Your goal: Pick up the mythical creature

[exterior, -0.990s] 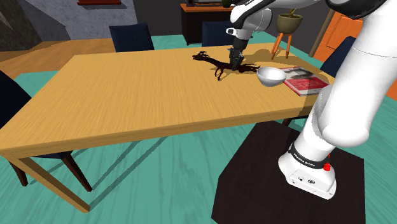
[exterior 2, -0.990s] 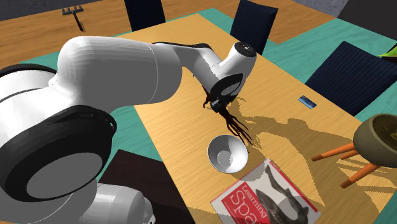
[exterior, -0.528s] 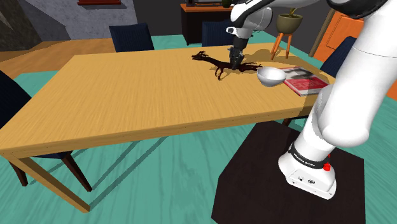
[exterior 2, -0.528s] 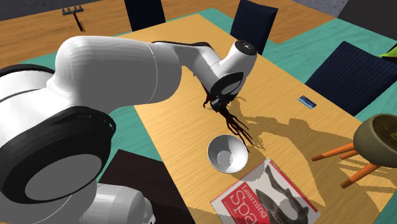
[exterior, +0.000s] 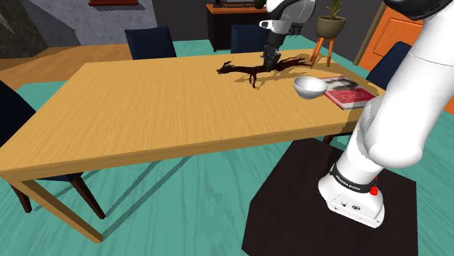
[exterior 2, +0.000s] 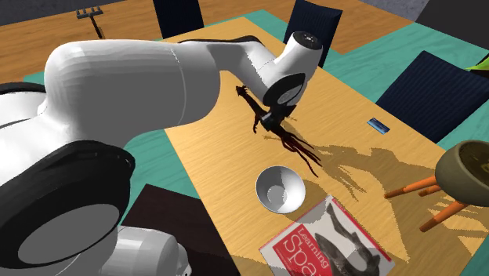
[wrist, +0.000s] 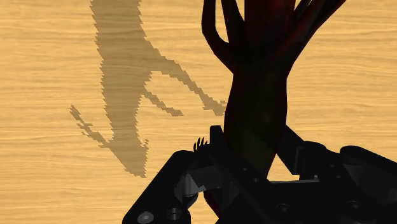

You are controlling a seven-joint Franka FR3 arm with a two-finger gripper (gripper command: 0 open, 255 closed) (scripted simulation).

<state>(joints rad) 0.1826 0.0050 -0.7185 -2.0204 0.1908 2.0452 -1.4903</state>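
One dark dragon (exterior: 244, 70) in gripper (exterior: 270, 65), stretched sideways, head at shoulder view's left

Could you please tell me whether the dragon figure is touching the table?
Apart. In the wrist view the gripper clasps the dragon figure, and its shadow lies detached on the table.

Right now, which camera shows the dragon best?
The shoulder view: the dark red dragon shows side-on from head to tail, held above the table by the gripper. In the second exterior view the arm hides its middle. In the wrist view its dark body runs up between the fingers.
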